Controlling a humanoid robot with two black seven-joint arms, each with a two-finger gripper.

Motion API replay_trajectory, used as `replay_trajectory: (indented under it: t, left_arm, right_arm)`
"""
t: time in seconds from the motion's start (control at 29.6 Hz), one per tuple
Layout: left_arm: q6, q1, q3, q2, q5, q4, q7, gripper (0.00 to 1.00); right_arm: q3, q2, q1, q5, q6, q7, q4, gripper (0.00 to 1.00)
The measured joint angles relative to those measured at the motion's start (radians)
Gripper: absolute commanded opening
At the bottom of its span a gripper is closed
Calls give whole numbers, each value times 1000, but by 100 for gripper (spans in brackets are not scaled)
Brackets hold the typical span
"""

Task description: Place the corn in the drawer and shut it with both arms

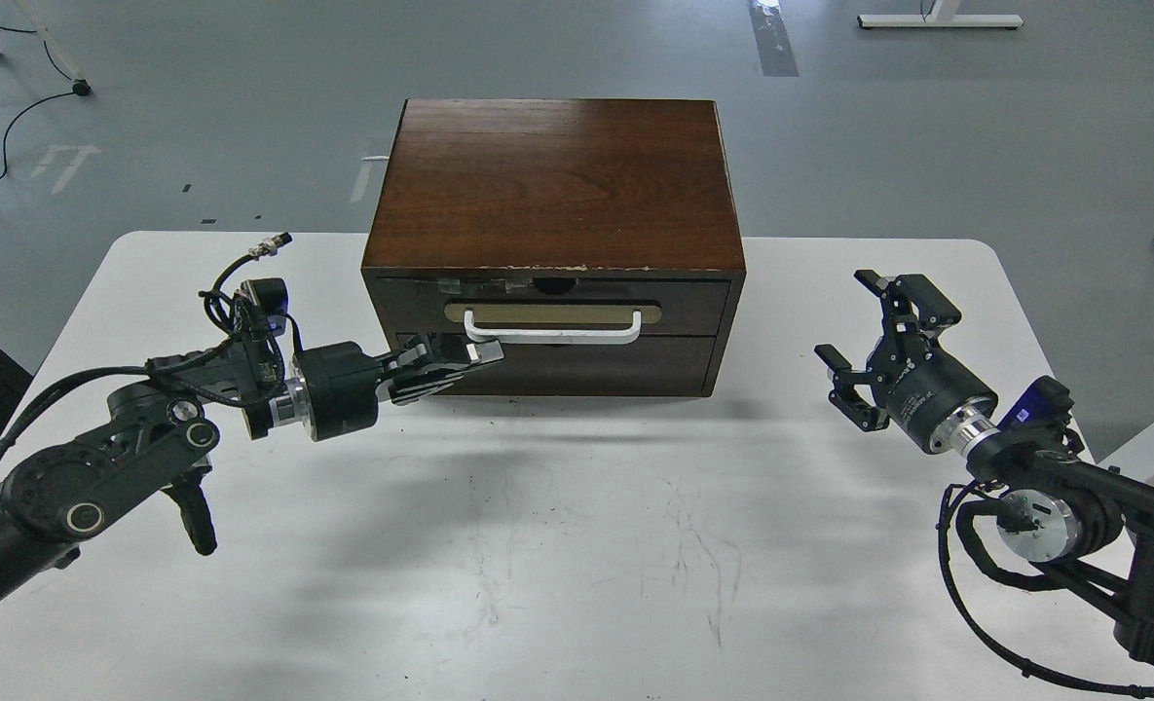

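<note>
A: Which fingers lie nearer the drawer (552, 307), and how do they stand?

B: Those of the left gripper (460, 362). Its fingers (484, 352) are drawn nearly together and hold nothing visible. Their tips sit just below the left end of the white bar handle (549, 329) and appear to touch the cabinet front. Whether they actually press the wood cannot be told. The handle's long axis runs left to right across the drawer face, roughly in line with the direction in which the left fingers point.

A: And the right gripper (874, 336)?

B: Its fingers (912, 292) are spread wide and hold nothing. It hangs over the white desk (577, 545), well apart from the drawer, to the drawer's right and slightly toward the viewer.

A: Where is the corn?

B: No corn is visible on the desk, on top of the dark wooden cabinet (552, 185) or in either set of fingers. The drawer reads as closed or very nearly so, its face about level with the plain front below. The corn is therefore judged to be inside it, though this cannot be confirmed.

A: What does the next move turn on?

B: Probably only on seating the drawer fully. The left arm (99, 458) is the nearer one for that push; the right would have to travel leftward toward the drawer to share it.
</note>
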Motion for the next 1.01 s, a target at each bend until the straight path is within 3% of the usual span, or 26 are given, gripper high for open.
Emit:
replay_trajectory:
  t: [0.41, 0.47, 0.51, 0.54, 0.57, 0.74, 1.01]
  left_arm:
    - [1, 55, 2, 116, -24, -148, 0, 0]
    - [0, 77, -2, 159, -48, -197, 0, 26]
    - [0, 88, -6, 182, -71, -225, 0, 54]
    - [0, 95, -9, 200, -93, -247, 0, 70]
    - [0, 109, -21, 227, -139, -283, 0, 100]
    - [0, 187, -114, 312, -402, -365, 0, 100]
    - [1, 223, -196, 348, -670, -317, 0, 100]
  right_arm:
    - [0, 1, 0, -1, 1, 0, 0, 99]
    - [0, 1, 0, -1, 1, 0, -1, 99]
    - [1, 2, 0, -1, 1, 0, -2, 99]
    - [1, 2, 0, -1, 1, 0, -3, 99]
    - [1, 2, 0, -1, 1, 0, -3, 99]
    - [2, 2, 2, -1, 0, 0, -5, 99]
    - [2, 6, 6, -1, -3, 0, -11, 100]
